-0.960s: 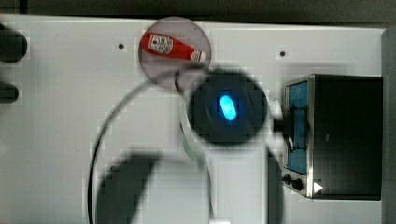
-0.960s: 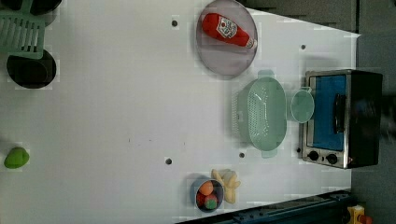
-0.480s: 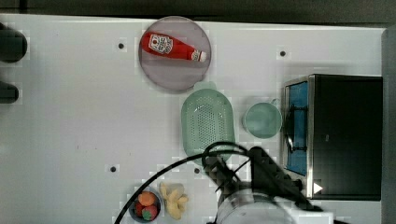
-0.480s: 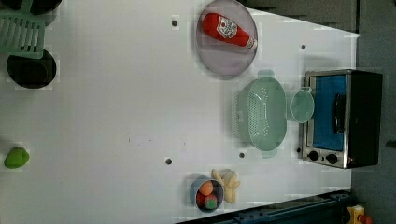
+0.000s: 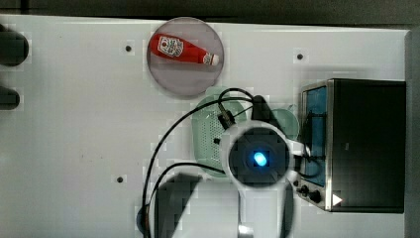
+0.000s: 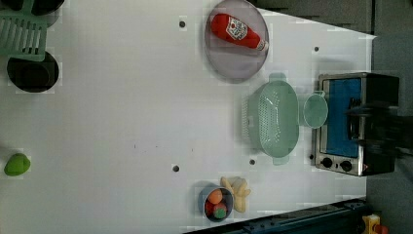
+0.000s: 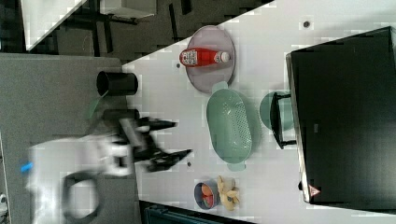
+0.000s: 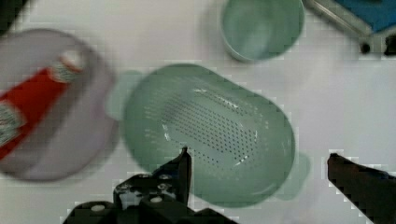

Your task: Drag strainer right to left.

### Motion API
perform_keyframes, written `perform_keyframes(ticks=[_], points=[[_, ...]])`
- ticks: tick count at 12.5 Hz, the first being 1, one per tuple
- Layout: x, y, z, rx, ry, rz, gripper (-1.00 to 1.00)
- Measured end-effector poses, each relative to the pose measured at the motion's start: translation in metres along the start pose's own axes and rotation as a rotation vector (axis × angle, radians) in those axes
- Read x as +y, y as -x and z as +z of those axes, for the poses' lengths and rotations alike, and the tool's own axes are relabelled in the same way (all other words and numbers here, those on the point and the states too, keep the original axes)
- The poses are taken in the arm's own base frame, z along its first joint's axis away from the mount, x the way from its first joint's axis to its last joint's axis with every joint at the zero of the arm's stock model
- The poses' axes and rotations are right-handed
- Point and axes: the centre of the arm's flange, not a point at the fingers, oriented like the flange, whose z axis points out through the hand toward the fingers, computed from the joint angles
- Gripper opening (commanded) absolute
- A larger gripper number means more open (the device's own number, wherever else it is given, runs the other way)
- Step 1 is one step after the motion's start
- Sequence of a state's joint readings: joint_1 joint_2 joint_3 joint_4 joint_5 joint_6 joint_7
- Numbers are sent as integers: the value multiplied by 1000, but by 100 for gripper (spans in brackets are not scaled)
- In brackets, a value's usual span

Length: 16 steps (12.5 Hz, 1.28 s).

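The pale green oval strainer [image 6: 272, 119] rests on the white table between the grey plate [image 6: 229, 68] and a small green cup [image 6: 315, 111]. In the wrist view the strainer [image 8: 210, 130] lies below my gripper [image 8: 258, 156], which is open, one finger [image 8: 180, 170] over its rim and the other [image 8: 359, 179] beyond its end handle. Nothing is between the fingers. In the top view my arm's hand [image 5: 257, 158] covers the right part of the strainer [image 5: 208, 134]. In the right view the open gripper [image 7: 180, 138] is blurred, to the right view's left of the strainer [image 7: 229, 126].
A ketchup bottle [image 5: 181, 49] lies on the plate. A toaster oven [image 5: 361, 144] stands just beyond the cup. A small bowl of food [image 6: 216, 202] sits near the table edge. Far off in the left view are a green rack [image 6: 22, 34], a black bowl [image 6: 31, 73] and a green fruit [image 6: 17, 164].
In the top view my arm swung off the strainer toward the lower edge, then came back over its right part. The strainer has not moved in the left view.
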State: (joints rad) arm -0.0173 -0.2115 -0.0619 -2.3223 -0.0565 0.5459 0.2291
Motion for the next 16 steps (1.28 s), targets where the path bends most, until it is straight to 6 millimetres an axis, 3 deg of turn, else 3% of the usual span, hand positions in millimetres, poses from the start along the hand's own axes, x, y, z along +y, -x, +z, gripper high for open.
perform_keyframes(ticks=[2,3,4,6,11,16], points=[[-11,8,91,-37,65,123,100],[-7,18,131,-57,121,173,100],[-3,26,163,-60,147,210,100],[-7,34,207,-67,151,273,100],[-15,28,260,-44,117,339,100],[-29,46,277,-39,91,379,100]])
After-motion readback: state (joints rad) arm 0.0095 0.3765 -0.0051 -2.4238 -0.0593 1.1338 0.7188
